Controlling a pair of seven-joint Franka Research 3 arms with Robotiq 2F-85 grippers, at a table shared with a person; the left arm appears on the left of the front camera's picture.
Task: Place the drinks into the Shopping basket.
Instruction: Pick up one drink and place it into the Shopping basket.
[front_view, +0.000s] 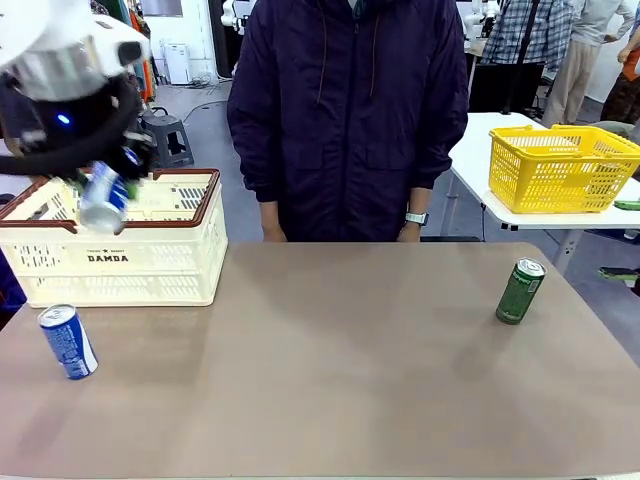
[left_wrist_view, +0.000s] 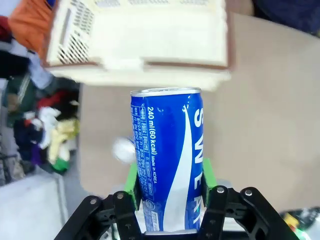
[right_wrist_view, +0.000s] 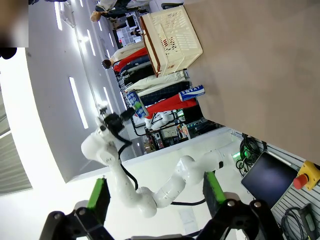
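Three cans, one in my grip

Smooth tan desk (front_view: 350, 350) carries the stiff, slotted cream Shopping basket (front_view: 150, 270) at my left. My left fingers (left_wrist_view: 131, 181) clamp a blue-and-white can (left_wrist_view: 167, 150), tilted by the basket's front rim: thin aluminium, light, slick, dentable, so hold mid-cylinder, gently. A blue can (front_view: 68, 341) and a green can (front_view: 521, 291) stand on the desk. My right fingers (right_wrist_view: 97, 200) gape, empty.
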